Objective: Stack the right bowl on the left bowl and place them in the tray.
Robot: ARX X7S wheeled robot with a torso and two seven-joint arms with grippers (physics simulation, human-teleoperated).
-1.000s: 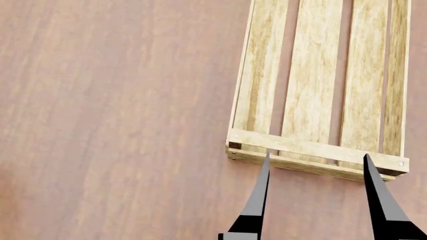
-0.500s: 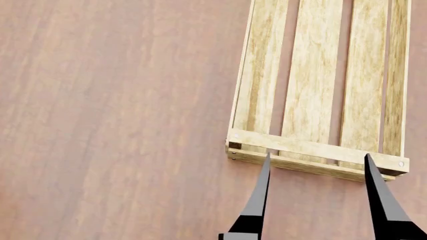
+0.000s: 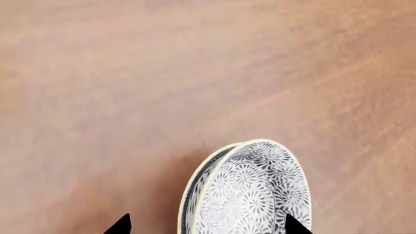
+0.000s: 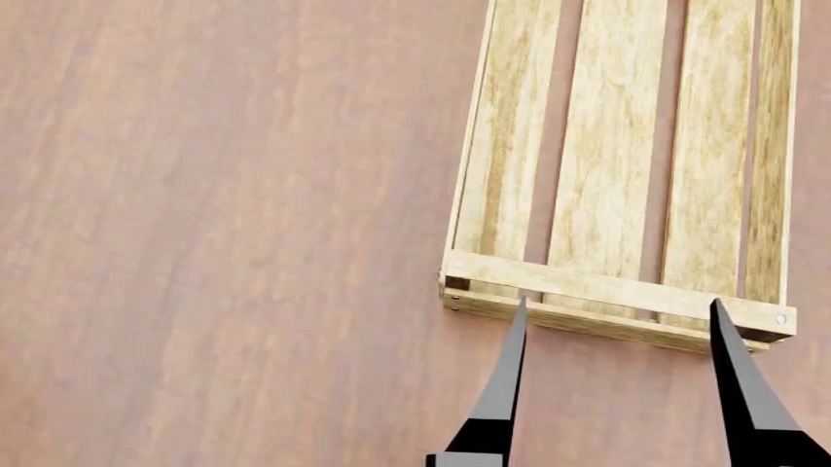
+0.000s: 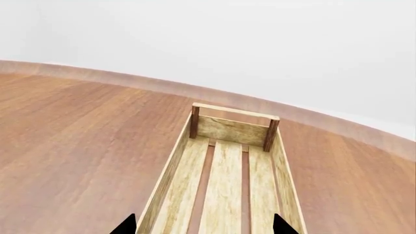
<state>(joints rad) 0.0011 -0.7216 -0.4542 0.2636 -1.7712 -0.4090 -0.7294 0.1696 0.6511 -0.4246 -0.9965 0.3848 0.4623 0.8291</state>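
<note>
1. Fingers of my right gripper point(image 4: 613, 316) stand wide apart, black and tapered, their tips just short of the near end rail of the tray point(image 4: 610, 287) in the head view.
2. Tray placement: it fills the head view from about 1 to 4 o'clock, long axis running away from me, with bare table point(image 4: 221, 233) all over the 9 o'clock side.
3. Right wrist view looks straight down the tray's length point(image 5: 224, 180) — three floor planks with gaps between them, far end board held by two darker posts.
4. Left gripper point(image 3: 204, 225) shows only two black tips, spread apart; between them sit the bowls point(image 3: 250, 192).
5. Bowls: grey-and-white floral pattern, two cream rims nested close — I cannot tell whether either fingertip touches them.
</note>
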